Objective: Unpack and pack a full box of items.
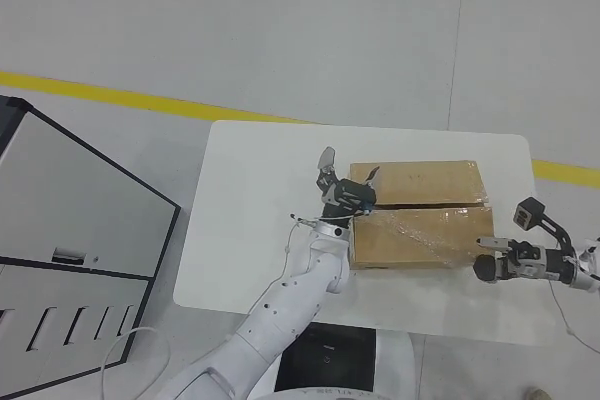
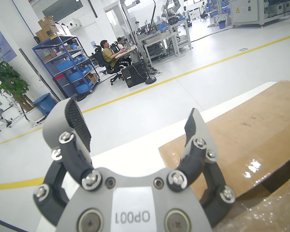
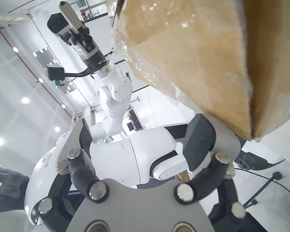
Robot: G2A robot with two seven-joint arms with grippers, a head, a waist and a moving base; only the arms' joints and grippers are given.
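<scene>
A brown cardboard box [image 1: 420, 215] lies on the white table [image 1: 250, 220], its top flaps closed and shiny clear tape along the seam. My left gripper [image 1: 348, 172] hangs open over the box's left end, with nothing between its fingers. In the left wrist view that gripper [image 2: 133, 117] spans the corner of the box [image 2: 244, 141]. My right gripper [image 1: 485, 254] stands open at the box's near right corner. The right wrist view shows this gripper [image 3: 141, 126] empty, one pad [image 3: 198, 141] close under the box's corner [image 3: 195, 37].
A grey cabinet with a dark frame [image 1: 60, 220] stands left of the table. A yellow line [image 1: 100, 95] runs across the floor behind it. Bare table surface lies left of the box and along the front edge.
</scene>
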